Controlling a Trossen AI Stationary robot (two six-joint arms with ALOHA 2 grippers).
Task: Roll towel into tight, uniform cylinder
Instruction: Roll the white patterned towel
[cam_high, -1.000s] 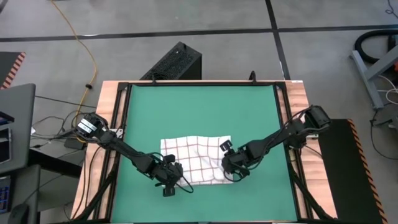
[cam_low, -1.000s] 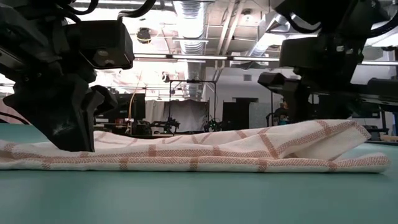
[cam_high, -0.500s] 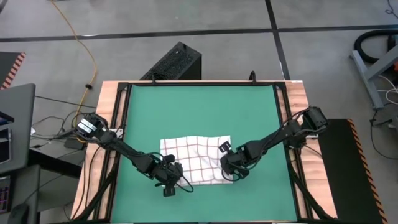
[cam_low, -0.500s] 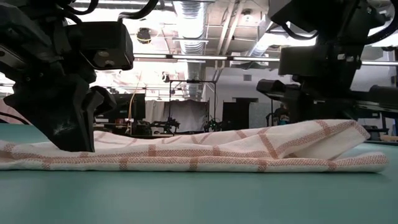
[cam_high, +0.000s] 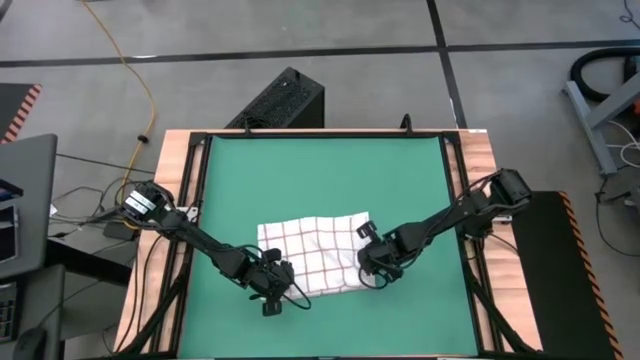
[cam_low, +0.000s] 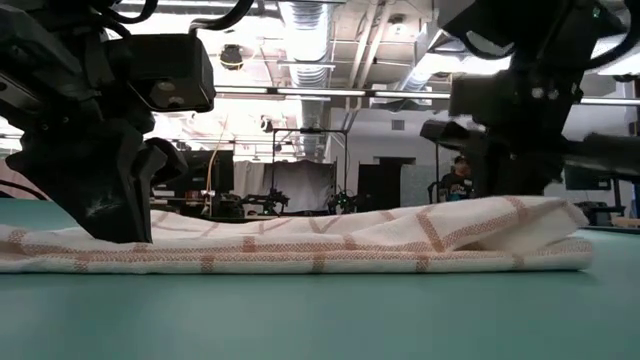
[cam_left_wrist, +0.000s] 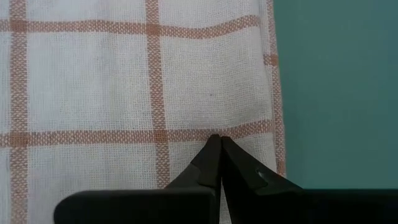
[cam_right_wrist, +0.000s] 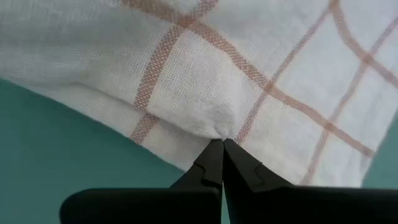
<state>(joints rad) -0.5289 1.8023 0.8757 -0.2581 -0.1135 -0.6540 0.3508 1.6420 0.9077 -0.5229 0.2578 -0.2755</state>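
The towel, white with a red-brown grid, lies folded over on the near half of the green mat. In the low view its right end is a raised, doubled fold. My left gripper stands shut on the towel's near left corner area, beside the cloth's edge. My right gripper is shut at the towel's right end. In the low view the raised fold hides its fingertips. My left gripper rests its shut fingertips on the towel's top layer, a little in from the edge. It slants down from above. The cloth there lies flat on the mat, with no pucker at the tips. My right gripper pinches a small pucker of the towel's upper layer at its fingertips, on the fold at the right end. The fingers slant down from above. Cloth creases run toward the pinch; the layer beneath lies on the mat.
Bare green mat lies on the far half and along the near edge. A wooden frame with black rails borders the mat. A black box sits beyond the far edge. A person shows far off in the room.
My right gripper has shut on the towel's right end and shifted slightly toward the far edge. The towel's near right corner has been drawn in toward the left, so the right end now reaches less far. The left end has stayed in place under my left gripper.
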